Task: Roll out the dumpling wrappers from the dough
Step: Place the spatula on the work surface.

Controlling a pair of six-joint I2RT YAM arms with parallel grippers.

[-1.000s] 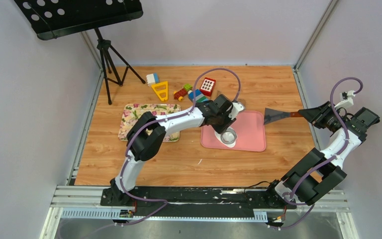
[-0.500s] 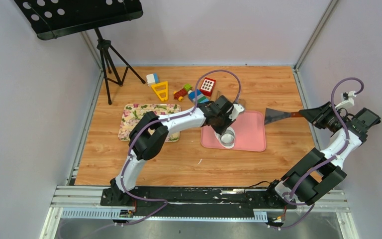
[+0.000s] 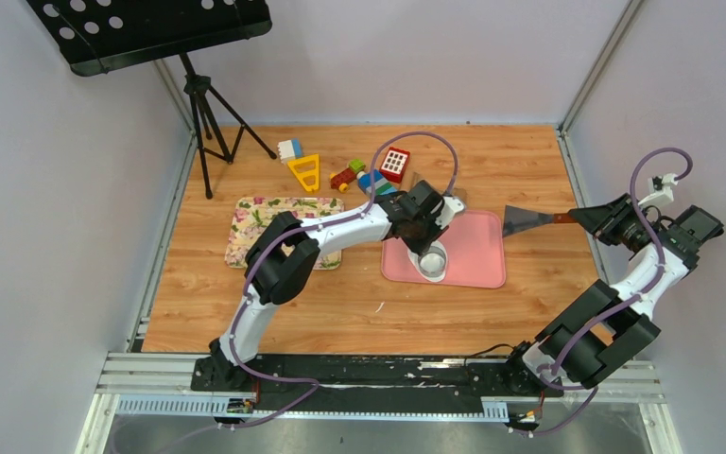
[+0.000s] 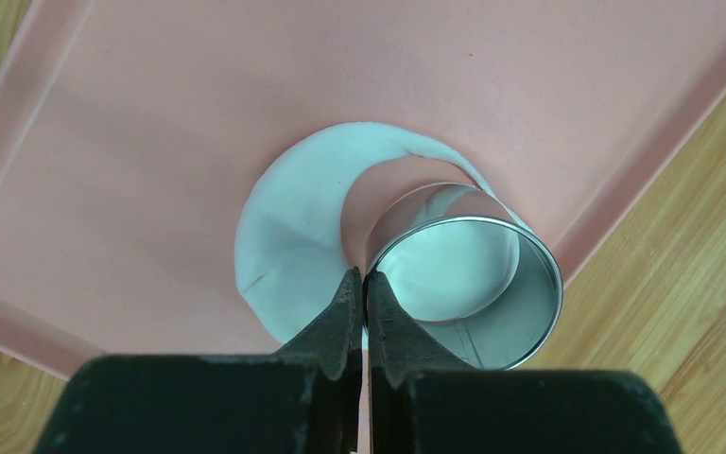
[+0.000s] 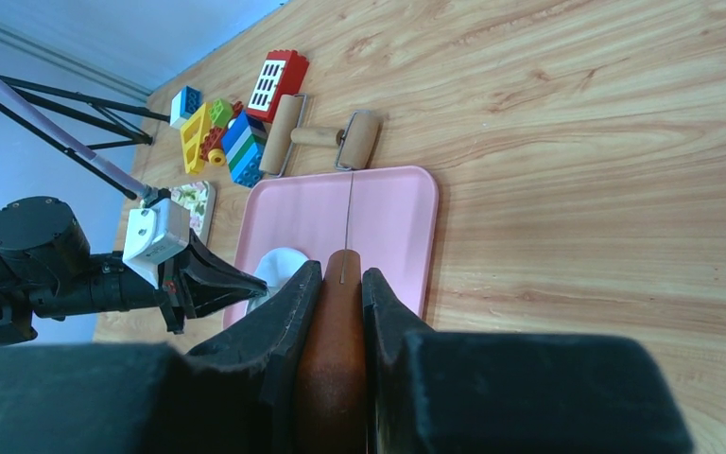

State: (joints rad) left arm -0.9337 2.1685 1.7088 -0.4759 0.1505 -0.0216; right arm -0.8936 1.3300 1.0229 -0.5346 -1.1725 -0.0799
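Where the table (image 3: 340, 312) runs from the arm bases up to the pink tray (image 3: 480, 270), you have bare wood either side. The right wall sits close behind the right arm.

Your left arm reaches forward and inward, wrist bent down over the tray's near-left part. The left gripper (image 4: 364, 284) is closed to a sliver, pinching the wall of the metal ring (image 4: 496, 331). A round white dumpling wrapper (image 4: 454, 274) shows inside the ring. The dough (image 4: 288, 236) lies on the tray as a crescent sheet curving round part of the ring. Cannot tell whether the ring is resting or lifted.

Your right arm is folded up at the table's right edge. The right gripper (image 5: 340, 274) is clamped on the wooden handle of a scraper (image 3: 527, 219), blade near the tray's far-right corner.

Farther off: floral mat (image 3: 255, 222), rolling pin (image 5: 321, 142), toy blocks (image 3: 369, 175).
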